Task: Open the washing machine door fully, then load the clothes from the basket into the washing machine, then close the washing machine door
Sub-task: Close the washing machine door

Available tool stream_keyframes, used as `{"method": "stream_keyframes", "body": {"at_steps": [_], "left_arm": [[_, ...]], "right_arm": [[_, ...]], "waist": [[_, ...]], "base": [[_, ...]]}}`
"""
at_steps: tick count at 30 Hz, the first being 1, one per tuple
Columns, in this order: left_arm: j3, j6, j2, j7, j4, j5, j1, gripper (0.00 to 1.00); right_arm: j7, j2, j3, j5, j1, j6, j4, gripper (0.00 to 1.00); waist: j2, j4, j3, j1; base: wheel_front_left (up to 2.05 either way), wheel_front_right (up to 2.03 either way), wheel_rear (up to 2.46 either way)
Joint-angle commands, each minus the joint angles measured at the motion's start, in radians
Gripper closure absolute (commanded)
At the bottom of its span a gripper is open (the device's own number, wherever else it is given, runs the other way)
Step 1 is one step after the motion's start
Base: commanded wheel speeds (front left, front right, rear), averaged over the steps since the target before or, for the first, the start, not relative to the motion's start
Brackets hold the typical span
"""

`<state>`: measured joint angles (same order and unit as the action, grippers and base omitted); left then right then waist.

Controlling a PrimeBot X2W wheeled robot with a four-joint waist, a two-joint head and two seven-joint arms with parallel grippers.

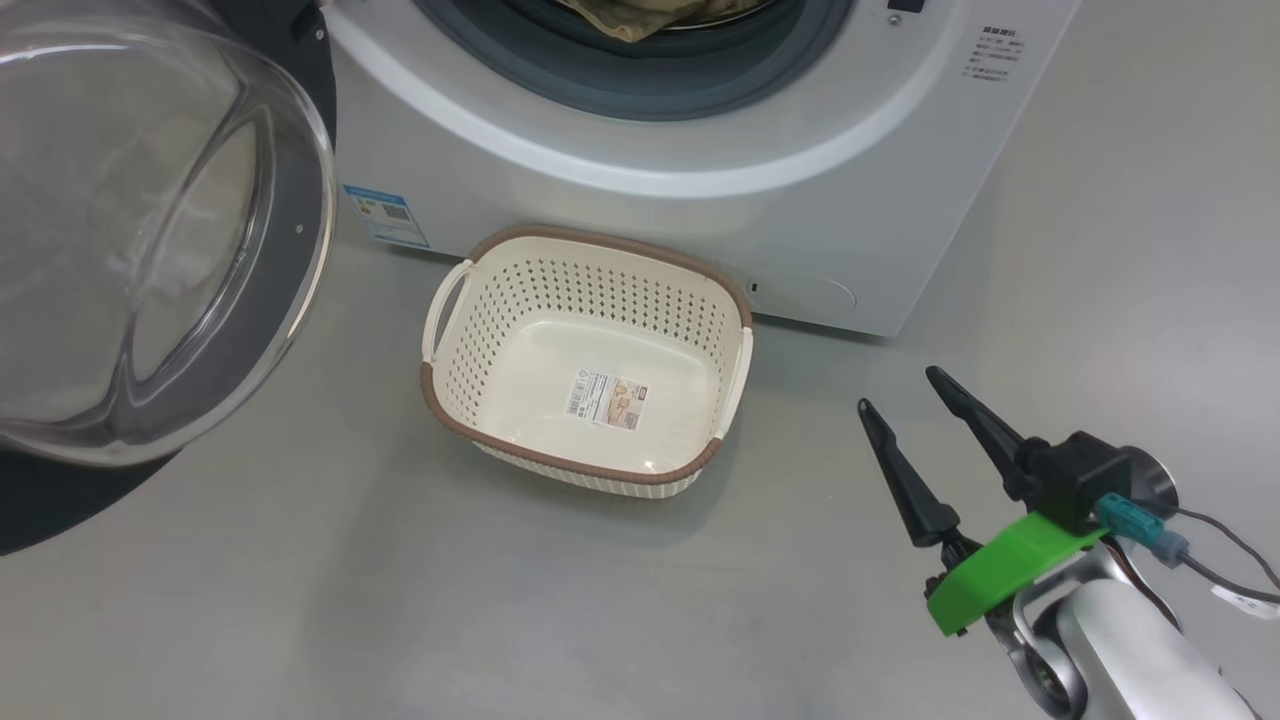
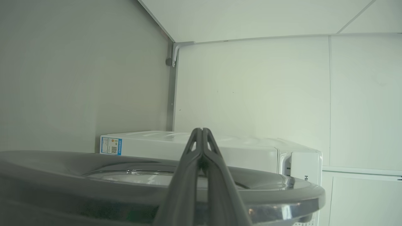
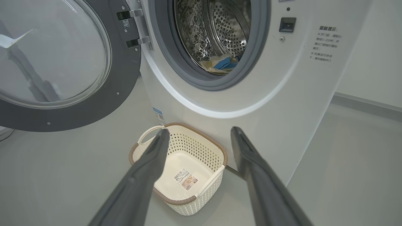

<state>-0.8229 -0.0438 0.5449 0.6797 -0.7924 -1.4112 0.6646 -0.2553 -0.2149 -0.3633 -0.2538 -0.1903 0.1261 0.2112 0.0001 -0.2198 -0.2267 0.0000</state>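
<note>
The washing machine door point(image 1: 150, 250) stands swung wide to the left of the washing machine point(image 1: 650, 230), with its bulging glass facing your head camera and its black ring around it. In the right wrist view the door point(image 3: 122, 78) hangs on its two hinges beside the grey-rimmed mouth. The clothes point(image 3: 220, 64) lie low inside the steel drum, cream-yellow with a blue patch; from the head view you see only a fold of them point(image 1: 620, 15) at the mouth's lower lip.

The basket point(image 1: 560, 290) sits on the floor point(image 1: 400, 600) just in front of the machine's foot, below the mouth. Nothing is in it but the label sticker point(image 1: 607, 400) on its bottom.

Your right gripper point(image 1: 898, 390) is held near the basket's right side, apart from it. The pale forearm comes up from the lower right corner, and the two dark fingers angle up and left. They are spread wide with nothing between them. In its own wrist view the gripper point(image 3: 200, 131) looks down over the basket point(image 3: 201, 150) toward the machine point(image 3: 267, 103).

Your left gripper point(image 2: 199, 129) has its fingers pressed tip to tip, holding nothing. It reaches across the door's rim point(image 2: 94, 188), pointing past the machine's top point(image 2: 220, 150) at the wall. You cannot tell whether it touches the door.
</note>
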Motion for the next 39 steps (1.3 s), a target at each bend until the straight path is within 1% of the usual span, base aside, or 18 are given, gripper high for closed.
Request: {"method": "stream_keyframes", "body": {"at_steps": [1,11,16,21,27,30,35,39], "left_arm": [[0.005,-0.006,0.07,0.029,0.023,-0.01,0.025,1.0],[0.026,-0.028,0.054,0.098,0.018,-0.029,0.033,1.0],[0.039,-0.031,0.049,0.119,0.036,-0.028,0.032,1.0],[0.054,-0.029,0.027,0.128,0.069,-0.025,0.031,1.0],[0.073,-0.012,-0.007,0.131,0.127,-0.014,0.017,1.0],[0.087,0.005,-0.026,0.14,0.17,-0.007,0.007,1.0],[0.112,0.042,-0.055,0.16,0.256,0.003,-0.011,1.0],[0.128,0.08,-0.07,0.18,0.332,0.01,-0.03,1.0]], "right_arm": [[-0.006,-0.002,-0.015,0.008,-0.014,0.005,-0.029,0.0],[-0.006,0.007,-0.014,0.01,-0.021,0.005,-0.025,0.0],[-0.006,0.019,-0.011,0.009,-0.025,0.005,-0.025,0.0],[-0.006,0.036,-0.009,0.008,-0.028,0.005,-0.025,0.0],[-0.006,0.052,-0.007,0.006,-0.028,0.005,-0.024,0.0],[-0.006,0.06,-0.003,0.005,-0.027,0.005,-0.022,0.0],[-0.006,0.073,0.003,0.006,-0.027,0.005,-0.023,0.0],[-0.006,0.085,0.008,0.005,-0.024,0.005,-0.024,0.0]], "waist": [[-0.0001,-0.001,-0.001,0.0],[-0.0001,-0.01,-0.003,0.0],[-0.0001,-0.016,-0.002,0.0],[-0.0001,-0.024,-0.001,0.0],[-0.0001,-0.029,0.006,0.0],[-0.0001,-0.033,0.012,0.0],[-0.0001,-0.04,0.017,0.0],[-0.0001,-0.044,0.024,0.0]], "base": [[0.0,0.0,0.0],[0.0,0.0,0.0],[0.0,0.0,0.0],[0.0,0.0,0.0],[0.0,0.0,0.0],[0.0,0.0,0.0],[0.0,0.0,0.0],[0.0,0.0,0.0]]}}
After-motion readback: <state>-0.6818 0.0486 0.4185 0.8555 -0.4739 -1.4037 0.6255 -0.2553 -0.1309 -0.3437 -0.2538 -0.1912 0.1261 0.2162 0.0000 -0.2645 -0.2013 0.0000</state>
